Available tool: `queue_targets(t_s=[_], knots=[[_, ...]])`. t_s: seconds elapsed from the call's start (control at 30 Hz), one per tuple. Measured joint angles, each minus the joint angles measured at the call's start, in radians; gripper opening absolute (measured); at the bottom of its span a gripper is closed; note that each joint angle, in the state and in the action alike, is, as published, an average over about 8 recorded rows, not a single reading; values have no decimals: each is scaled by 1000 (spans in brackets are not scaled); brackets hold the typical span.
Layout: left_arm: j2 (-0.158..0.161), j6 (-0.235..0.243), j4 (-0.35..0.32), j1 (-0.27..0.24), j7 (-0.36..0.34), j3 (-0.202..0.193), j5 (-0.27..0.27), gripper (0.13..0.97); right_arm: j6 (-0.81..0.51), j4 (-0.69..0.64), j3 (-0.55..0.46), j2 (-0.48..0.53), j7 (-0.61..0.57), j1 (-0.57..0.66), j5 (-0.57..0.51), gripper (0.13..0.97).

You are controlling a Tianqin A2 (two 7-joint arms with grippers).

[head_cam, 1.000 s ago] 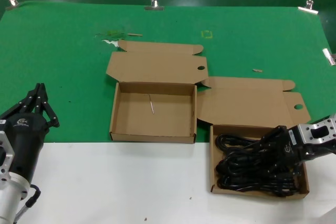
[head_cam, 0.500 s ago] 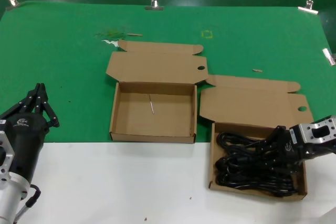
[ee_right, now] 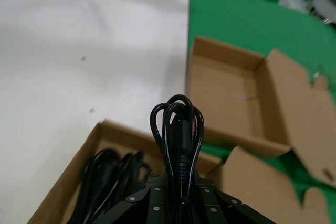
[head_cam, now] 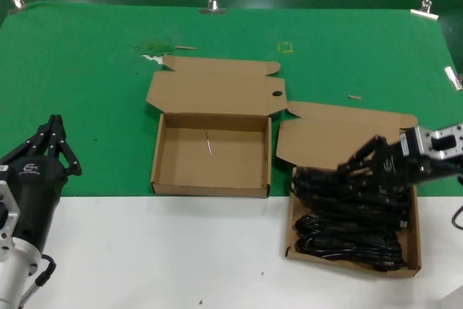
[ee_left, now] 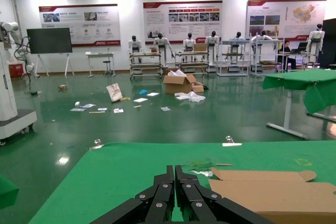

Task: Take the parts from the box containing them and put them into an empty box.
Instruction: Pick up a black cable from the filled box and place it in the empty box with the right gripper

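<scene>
Right gripper [head_cam: 362,163] clenched on a black cord [ee_right: 177,129], loops sticking out past the fingertips, above the full box [head_cam: 414,240]; empty box [head_cam: 210,187] beside it; left gripper [head_cam: 56,139] closed, parked apart.

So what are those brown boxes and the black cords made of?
The empty box and the box of cords look like plain matte cardboard, with folded flaps and raw brown edges. The power cords seem rubber or plastic coated: smooth, slightly shiny, bending in loops. The right hand holds one bundle.
</scene>
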Motion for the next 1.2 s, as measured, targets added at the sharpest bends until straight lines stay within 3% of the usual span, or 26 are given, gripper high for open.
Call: queue_targets(t_s=[0.23,0.63,1.2], knots=[[0,0,0,0,0,0,0,151,3,42,43,-15,31,19,50,213],[0,0,0,0,0,0,0,151,98,-54,83,-132,-52,55,89,213],[0,0,0,0,0,0,0,151,373,-124,95,-311,-123,60,84,213]])
